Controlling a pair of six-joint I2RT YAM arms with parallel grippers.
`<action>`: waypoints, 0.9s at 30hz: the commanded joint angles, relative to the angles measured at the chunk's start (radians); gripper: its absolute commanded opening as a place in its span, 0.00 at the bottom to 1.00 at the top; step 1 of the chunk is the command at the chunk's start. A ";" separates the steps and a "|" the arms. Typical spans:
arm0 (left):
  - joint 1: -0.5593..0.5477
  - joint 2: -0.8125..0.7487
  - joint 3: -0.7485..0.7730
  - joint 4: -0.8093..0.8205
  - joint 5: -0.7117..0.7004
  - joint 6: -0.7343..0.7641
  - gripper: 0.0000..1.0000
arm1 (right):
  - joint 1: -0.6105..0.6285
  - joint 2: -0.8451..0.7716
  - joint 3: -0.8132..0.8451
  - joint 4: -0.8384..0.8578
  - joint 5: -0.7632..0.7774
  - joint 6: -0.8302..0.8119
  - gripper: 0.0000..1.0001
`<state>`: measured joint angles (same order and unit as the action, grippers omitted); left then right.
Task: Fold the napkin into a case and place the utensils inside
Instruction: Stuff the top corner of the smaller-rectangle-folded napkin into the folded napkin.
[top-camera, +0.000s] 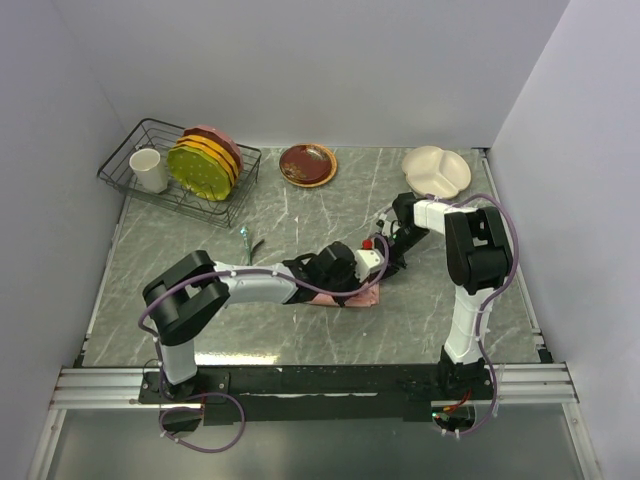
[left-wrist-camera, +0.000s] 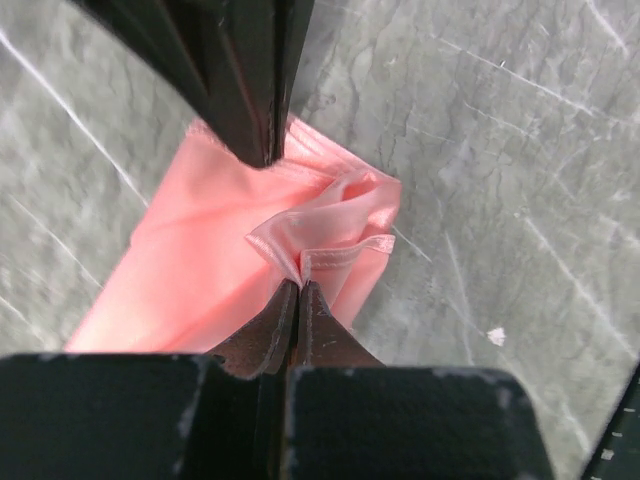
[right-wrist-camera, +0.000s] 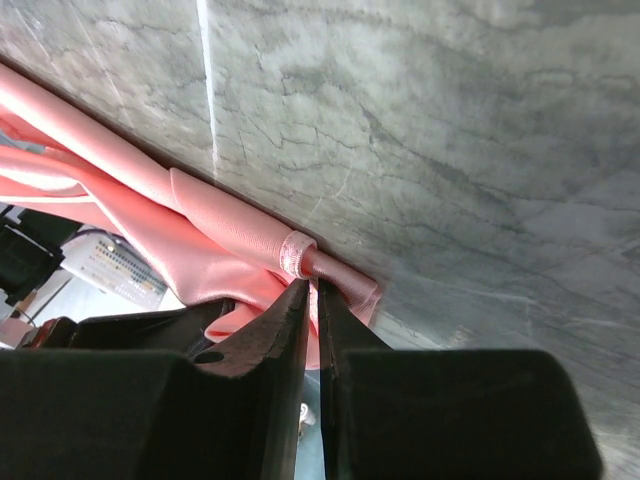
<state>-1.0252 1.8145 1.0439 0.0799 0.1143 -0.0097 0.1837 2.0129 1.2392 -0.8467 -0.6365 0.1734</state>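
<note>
Worktop (top-camera: 300, 340): grey marbled, arm bases at near edge.
Napkin (left-wrist-camera: 200, 260): salmon-pink satin, bunched and partly folded, lying mid-worktop between both arms.
Left claw (left-wrist-camera: 298, 288): clamped on a stitched hem corner of the napkin.
Right claw (right-wrist-camera: 315, 290): clamped on a rolled edge of the napkin, close to the surface.
Far left: wire rack (top-camera: 120, 170) holding a white cup (top-camera: 150, 170) and upright plates (top-camera: 205, 165).
Far centre: brown plate (top-camera: 308, 165).
Far right: cream divided dish (top-camera: 437, 170).
</note>
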 joint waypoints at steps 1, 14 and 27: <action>0.034 0.025 0.033 -0.052 0.044 -0.156 0.01 | -0.003 0.033 0.006 0.095 0.155 -0.045 0.15; 0.148 0.089 0.087 -0.114 0.274 -0.291 0.01 | 0.010 -0.023 0.022 0.130 0.150 -0.117 0.17; 0.203 0.180 0.157 -0.141 0.370 -0.334 0.01 | 0.065 -0.269 -0.107 0.279 0.070 -0.164 0.21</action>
<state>-0.8383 1.9564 1.1713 -0.0307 0.4404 -0.3107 0.2157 1.8622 1.1782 -0.6823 -0.5823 0.0383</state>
